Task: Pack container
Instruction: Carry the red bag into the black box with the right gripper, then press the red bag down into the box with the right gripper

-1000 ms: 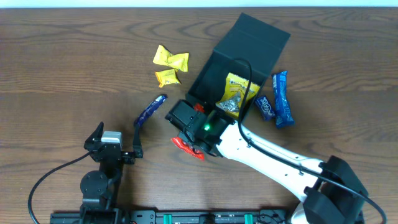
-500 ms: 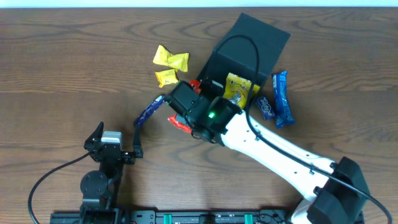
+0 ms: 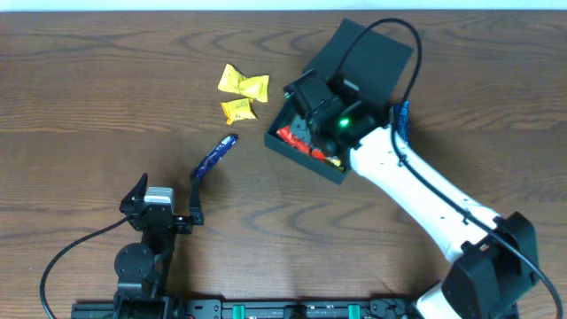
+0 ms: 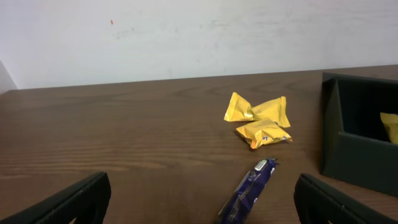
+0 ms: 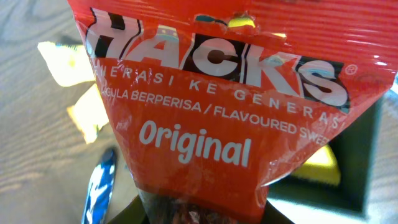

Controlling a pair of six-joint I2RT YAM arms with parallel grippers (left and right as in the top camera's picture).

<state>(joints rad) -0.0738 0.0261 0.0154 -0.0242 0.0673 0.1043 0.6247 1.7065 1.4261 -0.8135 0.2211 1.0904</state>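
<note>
Black left gripper (image 3: pixel 166 193) sits nearest, its fingers spread wide and empty. Just beyond lies a blue wrapper (image 3: pixel 215 156). Farther right, mid-table, the dark container (image 3: pixel 306 160) stands with its lid open. The right gripper (image 3: pixel 308 133), over it, pinches a red Hacks Original packet (image 5: pixel 205 106). Yellow packets (image 3: pixel 242 93) lie beyond.

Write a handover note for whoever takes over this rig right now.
Left gripper: open, empty, parked away from the box.
Right gripper: shut on the red packet, over the open box.
Done: yellow bag is in the box.
Left: release the red packet; pack the yellow packets and blue packet left of the box, and the blue bar on its right, partly under the arm; probably close the lid.
</note>
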